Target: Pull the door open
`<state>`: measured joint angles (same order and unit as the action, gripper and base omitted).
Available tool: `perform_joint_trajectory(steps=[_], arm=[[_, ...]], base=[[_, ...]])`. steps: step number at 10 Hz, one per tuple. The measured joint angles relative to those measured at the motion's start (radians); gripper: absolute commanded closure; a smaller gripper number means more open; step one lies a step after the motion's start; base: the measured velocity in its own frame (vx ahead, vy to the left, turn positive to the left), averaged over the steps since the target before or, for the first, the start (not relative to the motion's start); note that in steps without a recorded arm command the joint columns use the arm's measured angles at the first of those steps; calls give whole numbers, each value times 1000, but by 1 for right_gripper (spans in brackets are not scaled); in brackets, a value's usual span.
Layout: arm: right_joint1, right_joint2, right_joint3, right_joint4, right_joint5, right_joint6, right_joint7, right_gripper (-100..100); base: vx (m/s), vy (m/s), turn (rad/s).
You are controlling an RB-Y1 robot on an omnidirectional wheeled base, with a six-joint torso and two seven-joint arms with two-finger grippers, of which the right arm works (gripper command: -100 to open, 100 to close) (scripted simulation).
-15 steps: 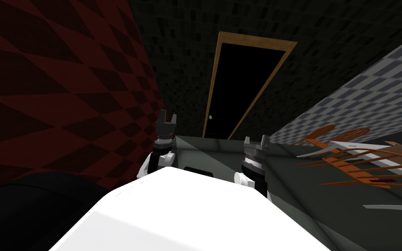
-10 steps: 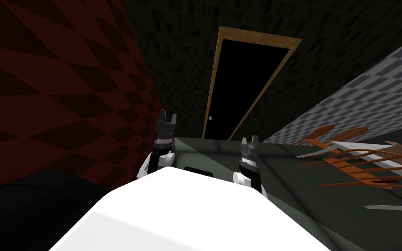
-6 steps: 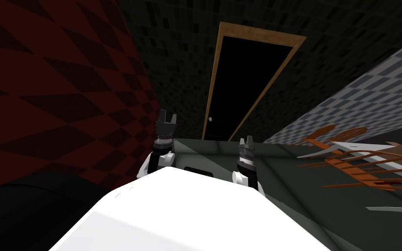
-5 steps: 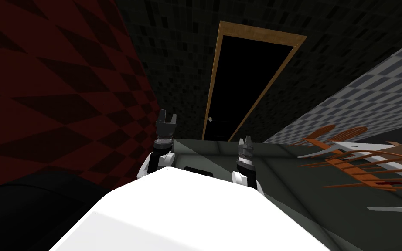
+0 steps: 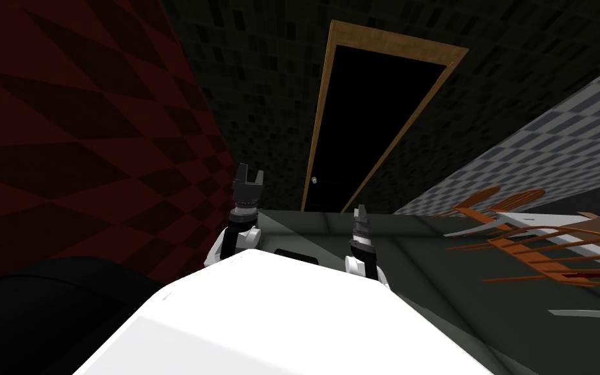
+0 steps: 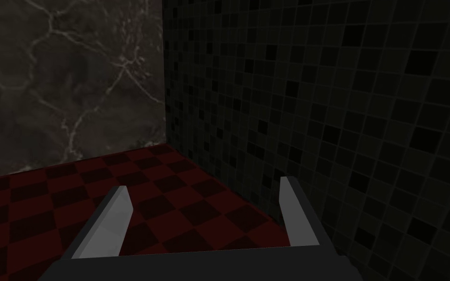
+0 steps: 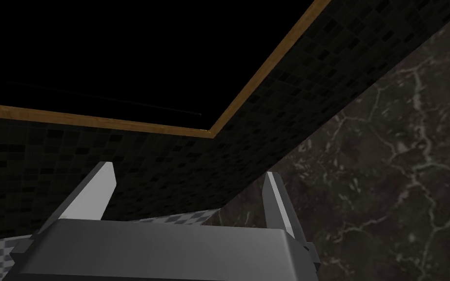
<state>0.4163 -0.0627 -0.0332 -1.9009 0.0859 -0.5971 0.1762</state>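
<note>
A black door [image 5: 367,124] in a brown wooden frame [image 5: 321,117] stands shut in the dark tiled wall ahead. A small pale knob [image 5: 315,180] sits low on its left edge. My right gripper [image 5: 360,211] is raised in front of me, some way short of the door and to the right of the knob, turned edge-on. In the right wrist view its fingers [image 7: 103,183] stand open and empty below an upper corner of the door frame [image 7: 209,131]. My left gripper [image 5: 248,172] is held up to the left of the door, open and empty [image 6: 204,188].
A dark red checkered wall [image 5: 77,130] runs close along my left. A grey checkered wall [image 5: 552,130] runs on the right, with orange wooden chairs [image 5: 526,234] in front of it. A black mass [image 5: 38,306] lies at the lower left. Grey floor [image 5: 305,221] leads to the door.
My right gripper has turned about its axis to edge-on and shifted a little left. The door has grown slightly larger as I have come nearer. The left arm is still.
</note>
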Motion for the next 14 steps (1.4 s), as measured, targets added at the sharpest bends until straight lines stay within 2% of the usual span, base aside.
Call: perform_joint_trajectory(steps=[3,14], arm=[[-31,-15,-1,77,28,-19,58,-100],[-116,-50,-2,309,114,-92,235,-100]], base=[[118,45,-34],[98,43,-32]])
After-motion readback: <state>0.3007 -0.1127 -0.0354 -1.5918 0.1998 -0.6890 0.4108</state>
